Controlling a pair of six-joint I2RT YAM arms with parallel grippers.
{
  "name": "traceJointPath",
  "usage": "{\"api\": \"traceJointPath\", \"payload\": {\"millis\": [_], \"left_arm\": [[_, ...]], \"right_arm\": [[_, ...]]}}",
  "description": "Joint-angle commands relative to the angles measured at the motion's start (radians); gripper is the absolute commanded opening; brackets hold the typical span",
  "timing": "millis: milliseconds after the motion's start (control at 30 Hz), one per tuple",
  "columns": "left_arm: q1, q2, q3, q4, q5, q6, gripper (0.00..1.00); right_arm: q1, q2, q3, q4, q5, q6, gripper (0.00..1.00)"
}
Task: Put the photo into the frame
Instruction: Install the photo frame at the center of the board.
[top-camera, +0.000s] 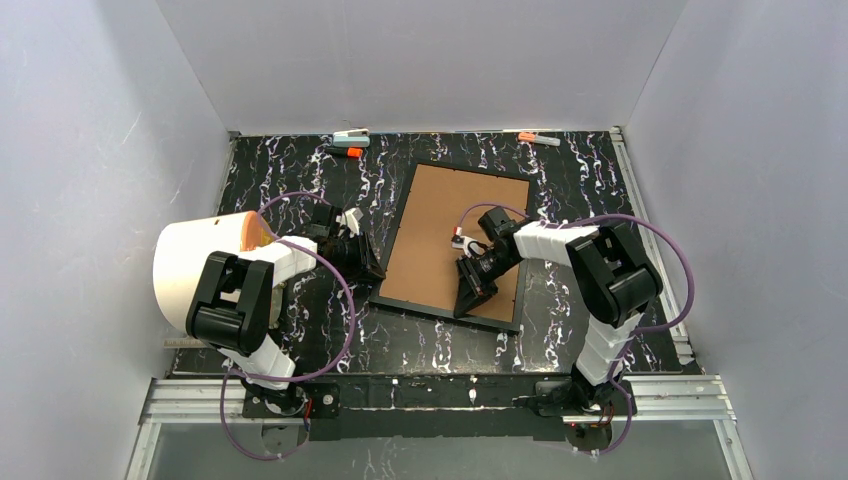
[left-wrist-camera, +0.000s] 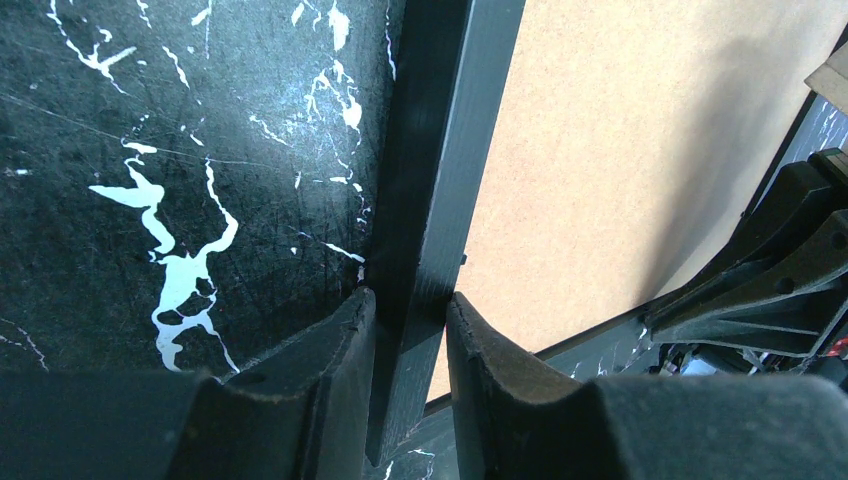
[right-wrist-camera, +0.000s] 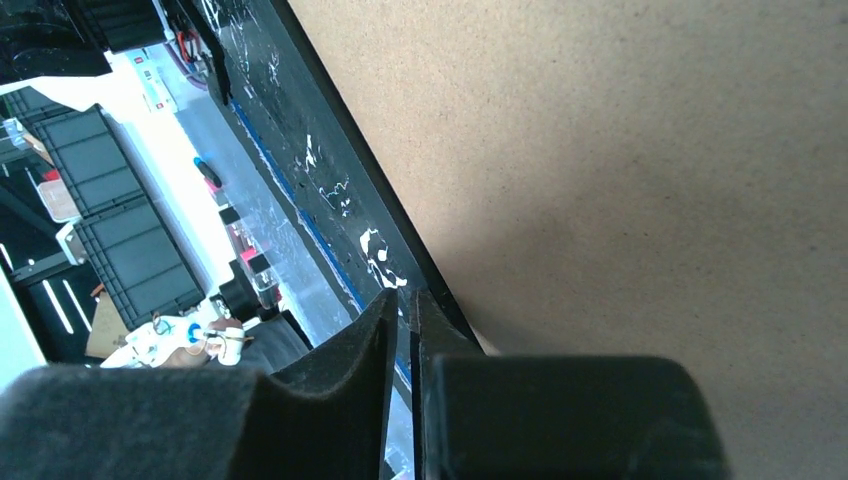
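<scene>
The black frame (top-camera: 400, 215) lies flat in the middle of the marble table, with the brown backing board (top-camera: 455, 235) resting inside it. The sunflower photo does not show in any view. My left gripper (top-camera: 365, 262) is shut on the frame's left rail; in the left wrist view the fingers (left-wrist-camera: 350, 330) straddle that rail (left-wrist-camera: 450, 150) near its near corner. My right gripper (top-camera: 470, 295) is shut, its tips down on the board by the frame's near rail (right-wrist-camera: 408, 228). The right wrist view shows the fingertips (right-wrist-camera: 385, 310) together with only a thin slit between them.
A large white curved thing with an orange inside (top-camera: 200, 265) stands at the far left, by the left arm's elbow. Markers (top-camera: 350, 135) (top-camera: 540, 138) lie along the back edge. White walls enclose three sides. An aluminium rail (top-camera: 430, 390) runs along the near edge.
</scene>
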Motion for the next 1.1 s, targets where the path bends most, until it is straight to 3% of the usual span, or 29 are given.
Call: {"api": "traceJointPath", "payload": {"millis": [0, 500, 1067], "left_arm": [[0.004, 0.030, -0.011, -0.063, -0.080, 0.030, 0.25], [0.005, 0.031, -0.014, -0.065, -0.085, 0.031, 0.23], [0.006, 0.027, -0.016, -0.070, -0.086, 0.031, 0.23]], "right_arm": [[-0.022, 0.028, 0.018, 0.004, 0.157, -0.027, 0.19], [-0.052, 0.045, 0.011, 0.045, 0.225, 0.040, 0.20], [-0.052, -0.005, -0.083, 0.161, 0.550, 0.153, 0.18]]}}
